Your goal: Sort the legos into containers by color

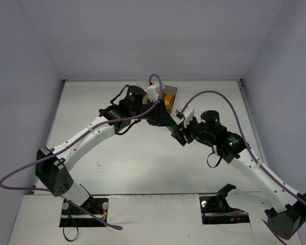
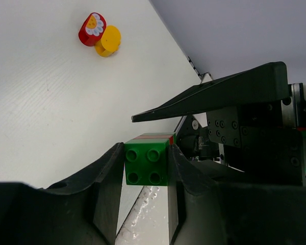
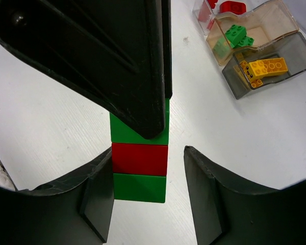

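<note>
Lego stack (image 3: 140, 159) | left claw (image 2: 146, 171) grips it | right claw (image 3: 149, 176) parted | boxes' (image 3: 270, 30) contents: right wrist and top external

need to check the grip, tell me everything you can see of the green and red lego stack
The lego stack is three glossy plastic bricks joined: green, red, green. The left wrist view shows four round studs on one green end. The left gripper is shut on that end, a finger on each side. The right gripper is open around the other end: one finger touches the stack, the other stands apart.
</note>
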